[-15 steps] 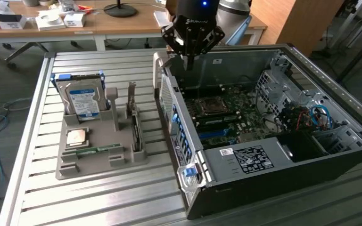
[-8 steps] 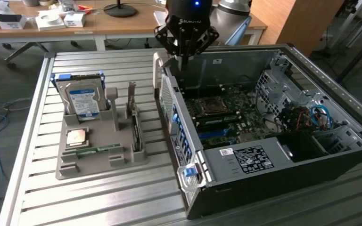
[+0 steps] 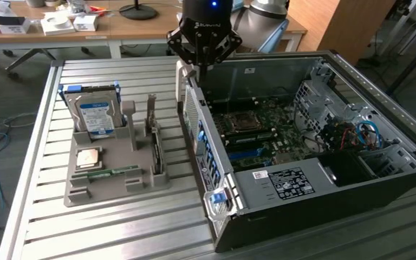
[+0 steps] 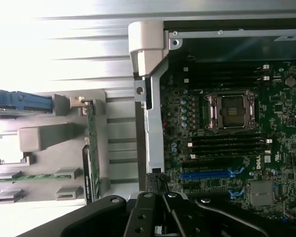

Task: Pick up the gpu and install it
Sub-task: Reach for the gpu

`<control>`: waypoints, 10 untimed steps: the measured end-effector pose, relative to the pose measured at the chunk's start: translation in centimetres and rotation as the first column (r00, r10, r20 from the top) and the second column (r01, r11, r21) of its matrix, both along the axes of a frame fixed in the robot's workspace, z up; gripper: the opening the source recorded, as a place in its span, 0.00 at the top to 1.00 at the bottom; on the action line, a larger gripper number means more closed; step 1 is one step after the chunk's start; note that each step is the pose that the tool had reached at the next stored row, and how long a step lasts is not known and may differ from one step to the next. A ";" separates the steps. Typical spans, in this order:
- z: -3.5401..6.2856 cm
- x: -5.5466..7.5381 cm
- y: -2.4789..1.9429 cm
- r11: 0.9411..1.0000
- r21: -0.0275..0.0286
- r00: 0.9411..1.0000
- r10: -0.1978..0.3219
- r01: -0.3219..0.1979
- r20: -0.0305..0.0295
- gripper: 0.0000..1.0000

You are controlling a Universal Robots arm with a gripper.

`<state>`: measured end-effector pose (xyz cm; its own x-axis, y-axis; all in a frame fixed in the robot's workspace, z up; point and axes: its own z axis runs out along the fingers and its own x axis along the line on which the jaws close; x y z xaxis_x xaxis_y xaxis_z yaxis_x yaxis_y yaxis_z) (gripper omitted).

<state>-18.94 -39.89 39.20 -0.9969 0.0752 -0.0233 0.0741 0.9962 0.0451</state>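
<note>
On the exterior view's left, a grey holder (image 3: pixel 106 187) sits on the slatted metal table (image 3: pixel 106 233). A hard drive (image 3: pixel 95 116) stands upright at its back. In front of it a processor chip (image 3: pixel 88 157) lies flat and a narrow green memory stick (image 3: pixel 110 172) stands on its long edge.

The gpu (image 3: pixel 155 146) stands on edge in a slot along the holder's right side, with its pale bracket at the far end. Seen edge-on, its face is hard to make out. In the wrist view the gpu (image 4: pixel 90 148) is a thin strip, and part of it blends with the holder's wall.

Just to the right, the gripper (image 3: pixel 203 69) hangs above the rear corner of the open computer case (image 3: pixel 381 86). It is apart from the gpu and its fingers are pressed together on nothing. In the wrist view the gripper (image 4: pixel 158 190) is cut off by the frame, and its black linkage covers part of the motherboard (image 4: pixel 227 148).

Further right, the case wall hides the near edge of the board, and the far bays are a tangle of cables.
</note>
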 end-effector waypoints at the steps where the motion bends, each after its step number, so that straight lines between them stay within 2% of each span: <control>1: 0.00 -0.2 0.00 1.000 0.000 1.000 0.000 0.000 0.000 0.89; 10: -0.04 -2.0 0.00 1.000 0.000 1.000 0.000 0.000 0.000 0.89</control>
<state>-20.91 -39.89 39.16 -0.9969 0.0752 -0.0234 0.0741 0.9962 0.0451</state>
